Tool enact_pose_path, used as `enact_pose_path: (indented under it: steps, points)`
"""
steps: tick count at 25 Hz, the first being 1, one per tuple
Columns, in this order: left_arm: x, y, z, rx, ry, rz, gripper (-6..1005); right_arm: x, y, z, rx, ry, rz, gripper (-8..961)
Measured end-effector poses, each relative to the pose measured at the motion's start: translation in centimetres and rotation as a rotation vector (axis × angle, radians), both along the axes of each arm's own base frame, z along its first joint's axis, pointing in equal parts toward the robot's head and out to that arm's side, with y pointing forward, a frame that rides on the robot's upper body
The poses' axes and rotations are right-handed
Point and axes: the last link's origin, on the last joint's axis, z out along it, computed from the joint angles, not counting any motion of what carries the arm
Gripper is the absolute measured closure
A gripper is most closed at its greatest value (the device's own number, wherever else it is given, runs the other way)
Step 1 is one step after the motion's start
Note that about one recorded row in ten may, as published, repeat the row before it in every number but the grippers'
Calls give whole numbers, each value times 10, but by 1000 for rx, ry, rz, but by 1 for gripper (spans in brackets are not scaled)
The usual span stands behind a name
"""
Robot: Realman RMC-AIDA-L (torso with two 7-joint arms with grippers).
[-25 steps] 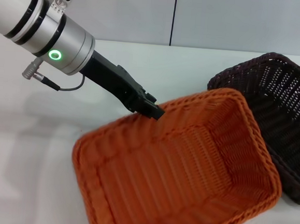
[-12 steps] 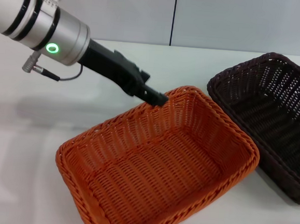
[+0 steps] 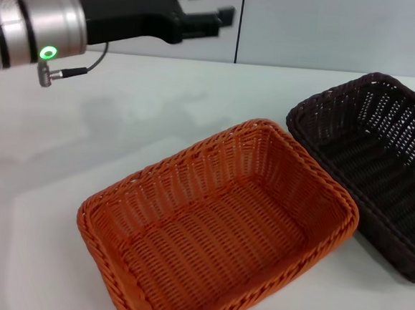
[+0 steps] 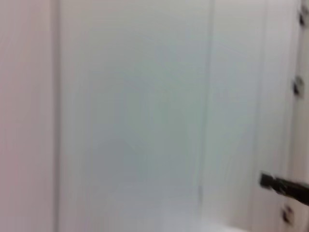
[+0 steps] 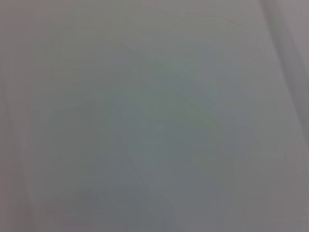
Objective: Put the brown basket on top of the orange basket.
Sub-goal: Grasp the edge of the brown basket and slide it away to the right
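The orange basket (image 3: 219, 231) sits flat and upright on the white table, front centre, with nothing in it. The brown basket (image 3: 379, 165) sits on the table just right of it, their near corners almost touching; it runs off the right edge of the view. My left gripper (image 3: 209, 3) is open and empty, raised high above the table's back, well clear of the orange basket's far rim. The left wrist view shows a pale wall and a dark gripper finger at the lower right. The right arm is out of view, and its wrist view shows only a plain grey surface.
The white table (image 3: 86, 138) stretches bare to the left of the baskets. A pale wall with a dark vertical seam (image 3: 240, 28) stands behind the table's far edge.
The orange basket went from tilted in my left gripper to flat on the table. The gripper then let go of its far rim and rose up and back.
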Motion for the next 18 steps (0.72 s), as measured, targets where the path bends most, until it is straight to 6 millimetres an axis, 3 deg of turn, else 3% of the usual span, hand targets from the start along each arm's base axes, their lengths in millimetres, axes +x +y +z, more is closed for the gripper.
enact_pose_path:
  steps: [2,3,6,7,9,10,15,18]
  points:
    - [-3,0,-1,12,-14,0,173,-4,0,1,-55,-3,22,329]
    - [-15,-2,-3,60,-59,4,173,-16,1,11,-208,-48,83,329]
    - [-25,-4,-3,89,-90,16,173,-27,-2,20,-348,-113,129,329]
    - [-29,-6,-3,100,-100,22,173,-36,-9,32,-459,-174,176,328]
    - [-32,-7,0,117,-115,28,173,-40,-15,37,-511,-201,200,328]
    - [-42,-13,6,172,-171,46,173,-46,-22,50,-578,-242,223,328]
    - [-54,-22,10,264,-234,35,174,-44,-31,73,-653,-380,170,342]
    - [-54,-22,10,264,-234,35,174,-38,-31,73,-665,-439,143,342]
